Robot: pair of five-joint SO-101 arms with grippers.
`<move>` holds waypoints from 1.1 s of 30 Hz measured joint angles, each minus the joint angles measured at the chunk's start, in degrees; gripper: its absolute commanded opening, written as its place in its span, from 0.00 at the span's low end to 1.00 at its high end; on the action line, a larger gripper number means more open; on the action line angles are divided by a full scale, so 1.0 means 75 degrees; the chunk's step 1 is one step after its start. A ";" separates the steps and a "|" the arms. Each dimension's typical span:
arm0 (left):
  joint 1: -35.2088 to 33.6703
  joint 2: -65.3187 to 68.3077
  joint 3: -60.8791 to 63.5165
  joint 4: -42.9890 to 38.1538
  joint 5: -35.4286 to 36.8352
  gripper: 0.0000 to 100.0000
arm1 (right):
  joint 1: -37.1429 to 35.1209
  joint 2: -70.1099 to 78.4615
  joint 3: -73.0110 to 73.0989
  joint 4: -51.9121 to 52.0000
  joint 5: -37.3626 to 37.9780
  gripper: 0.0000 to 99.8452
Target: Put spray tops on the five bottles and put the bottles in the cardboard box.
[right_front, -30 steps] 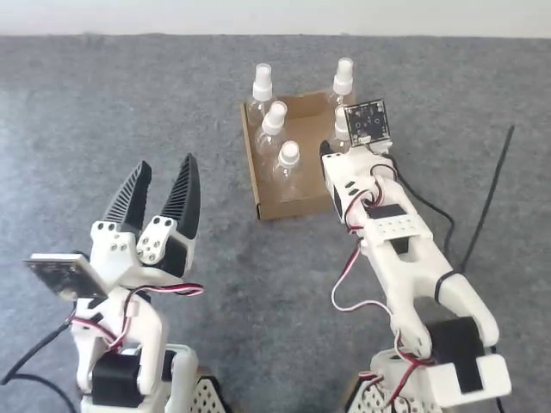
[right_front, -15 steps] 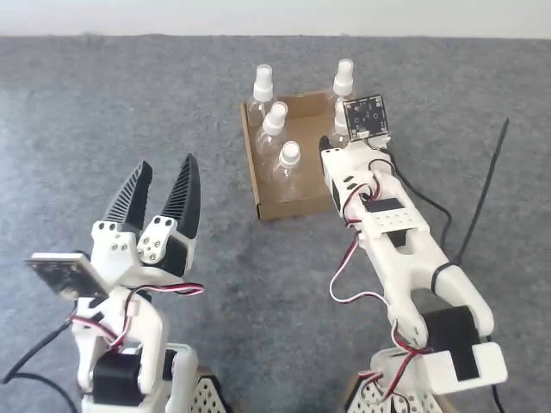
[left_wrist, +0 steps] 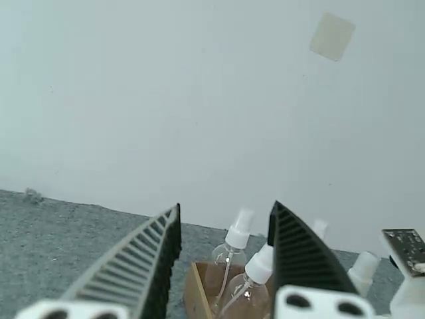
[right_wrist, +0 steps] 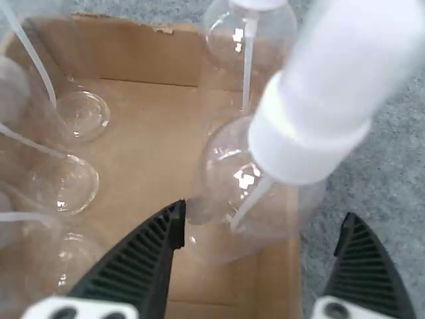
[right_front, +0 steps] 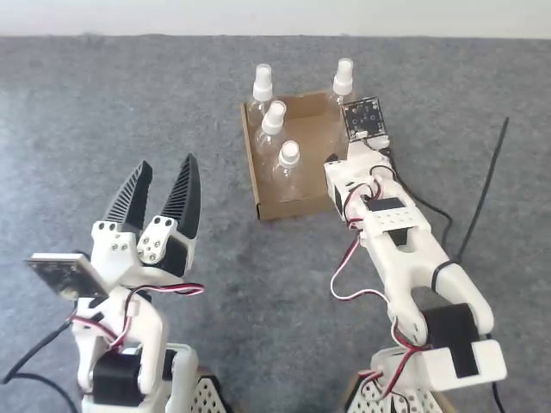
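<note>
High view: right arm [right_front: 392, 232] has eased back from cardboard box [right_front: 297, 205].

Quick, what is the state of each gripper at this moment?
Left gripper: open, holding nothing.
Right gripper: open, its fingers on either side of a bottle in the cardboard box, not gripping it.

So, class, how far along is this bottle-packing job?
Done: each visible bottle wears a spray top, and several stand inside the cardboard box. In hand: the right end effector sits open around a bottle by the box wall. Left: withdrawing that arm; whether the far-right bottle is inside is unclear.
</note>
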 measured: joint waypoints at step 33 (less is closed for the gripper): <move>0.0000 0.0000 0.0000 0.0000 0.0000 0.20 | -0.0082 -0.0821 0.0129 0.0774 0.0000 0.31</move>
